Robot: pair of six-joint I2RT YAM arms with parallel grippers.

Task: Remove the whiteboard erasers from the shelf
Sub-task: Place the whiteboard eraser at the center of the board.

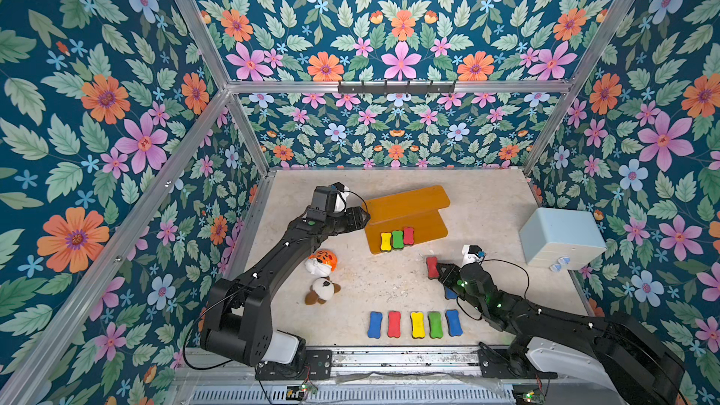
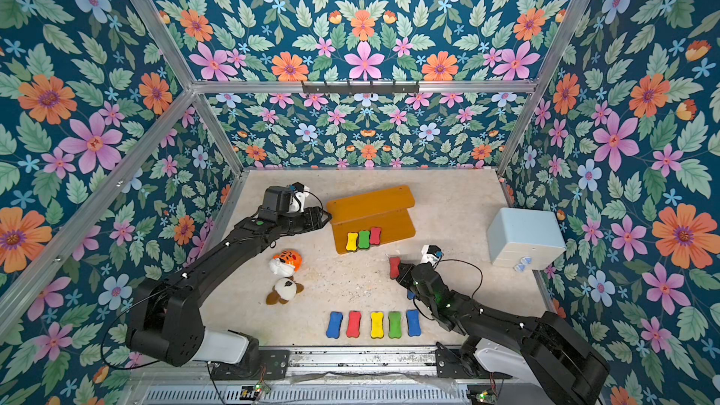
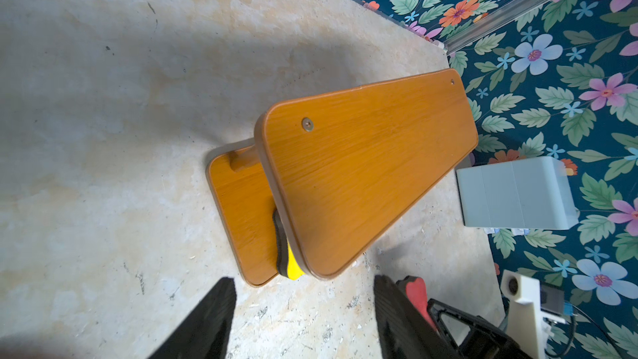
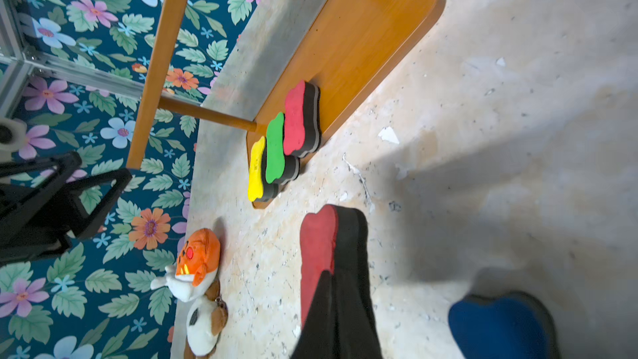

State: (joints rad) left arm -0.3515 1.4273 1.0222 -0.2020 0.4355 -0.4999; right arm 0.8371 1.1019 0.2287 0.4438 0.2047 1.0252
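Right gripper (image 4: 336,281): jaws clamped on a red eraser (image 4: 317,236), held on edge with the foam face to one side and the dark felt to the other. Positioned just in front of the shelf (image 1: 409,200) and apart from it in both top views.

Left gripper (image 3: 304,279): jaws partly spread, nothing between them. Raised above the table (image 1: 487,204), beside the left end of the shelf's upper tier.

Shelf: orange-brown, two stepped boards, standing toward the back of the table. Upper tier bare.

Lower tier, left front end: three erasers packed side by side, namely yellow eraser (image 1: 385,241), green eraser (image 1: 397,238), red eraser (image 1: 408,235).

Table, front edge: row of five lying flat, slightly apart, namely blue eraser (image 1: 375,324), red eraser (image 1: 394,323), yellow eraser (image 1: 417,324), green eraser (image 1: 435,324), blue eraser (image 1: 453,322).

Further blue eraser (image 4: 500,326): on the table beneath the right arm, mostly hidden in the top views.

Orange tiger plush (image 1: 323,261) and brown-and-white dog plush (image 1: 321,290): lying together left of centre, beside the left arm.

Pale blue box (image 1: 561,237): near the right wall, well apart from the shelf.
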